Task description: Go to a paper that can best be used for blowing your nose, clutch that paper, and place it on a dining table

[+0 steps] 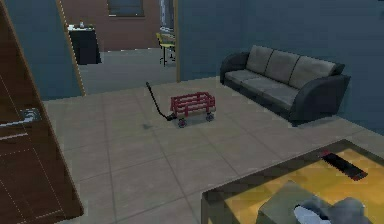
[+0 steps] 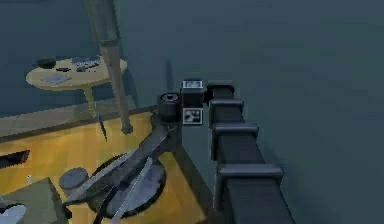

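Paper for the nose cannot be named with certainty, but a grey box (image 1: 288, 206) with something pale and crumpled at its top stands on the yellow-topped table (image 1: 262, 184), at the bottom right of the forward view. On the same table, farther toward the right edge, lies a dark remote control (image 1: 343, 165), well apart from the box. Beyond the table the tiled floor carries a red wagon (image 1: 192, 106) with a black handle, and a dark sofa (image 1: 285, 80) stands against the blue wall. A brown door (image 1: 25, 130) is at the left. In the arm side view the arm (image 2: 240, 160) reaches out over the yellow tabletop, with the two white squares (image 2: 193, 100) at its far end. The gripper (image 2: 105, 190) points down and to the left from there, and its fingers lie across a round grey disc (image 2: 140, 190) on the table. Because of these things behind the fingers, I cannot tell if the gripper holds anything, and how wide it stands also cannot be told. A grey pole (image 2: 105, 50) rises from the yellow tabletop, and a small round table (image 2: 75, 72) with dark things on it stands farther out.
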